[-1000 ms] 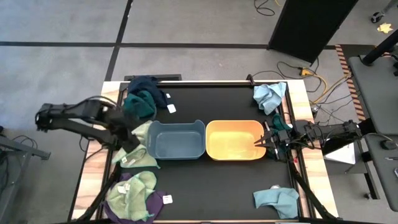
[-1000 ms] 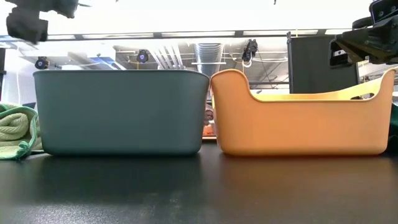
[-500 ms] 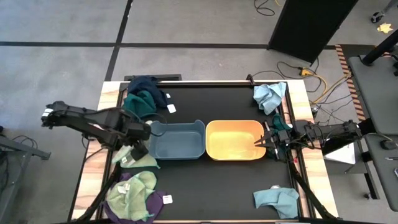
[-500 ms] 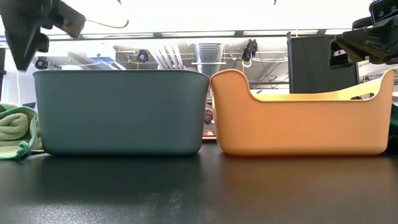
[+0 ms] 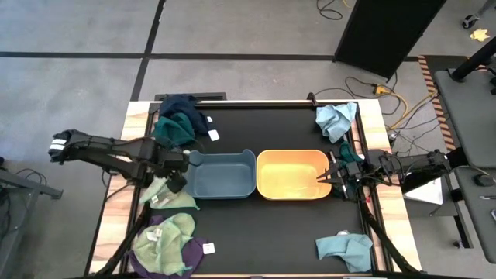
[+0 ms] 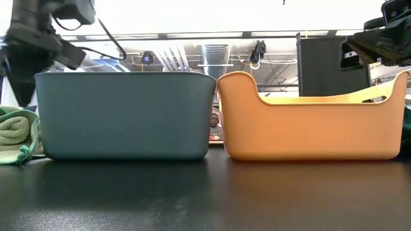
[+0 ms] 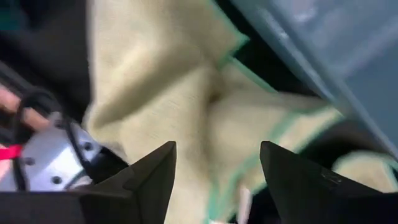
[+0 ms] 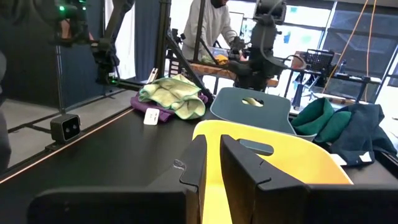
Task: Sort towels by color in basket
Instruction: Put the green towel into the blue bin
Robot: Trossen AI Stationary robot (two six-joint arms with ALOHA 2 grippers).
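Observation:
A pale green towel [image 5: 167, 196] [image 6: 16, 135] lies on the table against the left end of the blue-grey tub [image 5: 225, 195]. My left gripper [image 5: 177, 178] [image 7: 217, 180] hangs open just above that towel [image 7: 186, 106], beside the tub's wall [image 7: 336, 50], touching nothing. My right gripper [image 5: 332, 177] [image 8: 213, 165] is shut and hovers over the right end of the yellow tub [image 5: 267, 190] [image 8: 292, 162]. Navy and dark teal towels [image 5: 180, 120] lie far left. Light blue towels lie far right [image 5: 337, 120] and near right [image 5: 345, 249]. Another pale green towel on a purple one [image 5: 167, 244] lies near left.
Both tubs stand side by side mid-table, their insides bare as far as the high view shows. Black table surface is free in front of and behind the tubs. A person and equipment stand in the room beyond the table [image 8: 211, 25].
My left gripper has moved toward the table's right, up to the blue-grey tub's left end, and has come down toward the pale green towel there. The towels and tubs have not moved.

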